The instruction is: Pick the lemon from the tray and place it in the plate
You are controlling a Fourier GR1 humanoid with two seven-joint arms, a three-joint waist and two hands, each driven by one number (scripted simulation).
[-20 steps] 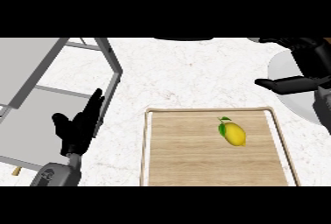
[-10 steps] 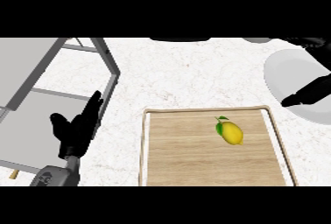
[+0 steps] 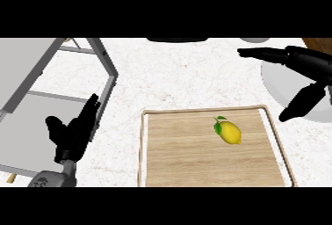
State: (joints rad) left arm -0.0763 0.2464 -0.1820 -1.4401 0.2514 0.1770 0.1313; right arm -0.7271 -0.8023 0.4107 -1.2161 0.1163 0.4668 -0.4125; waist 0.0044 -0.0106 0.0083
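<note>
The lemon (image 3: 229, 132) lay on the tray (image 3: 194, 167), in its upper right part, yellow with a small green leaf at its top end. Nothing touched it. The tray was a wooden board with a pale raised rim, sitting on the white marbled counter (image 3: 188, 79) in the lower middle of the view.

The plate (image 3: 285, 94) sat just beyond the tray's upper right corner, a pale grey round shape running off the right edge. The right hand (image 3: 308, 66) hung over the plate, well apart from the lemon, with its fingers spread wide and holding nothing; some fingers pointed left across the counter and one reached down toward the tray's right corner without meeting it.

The left hand (image 3: 74, 132) showed at the lower left, beside the tray's left edge but apart from it, fingers straight and pointing up, empty, at rest on its grey forearm.

A grey metal frame (image 3: 107, 66) with flat grey panels filled the left side of the view, its slanted bar passing just above the left hand.
</note>
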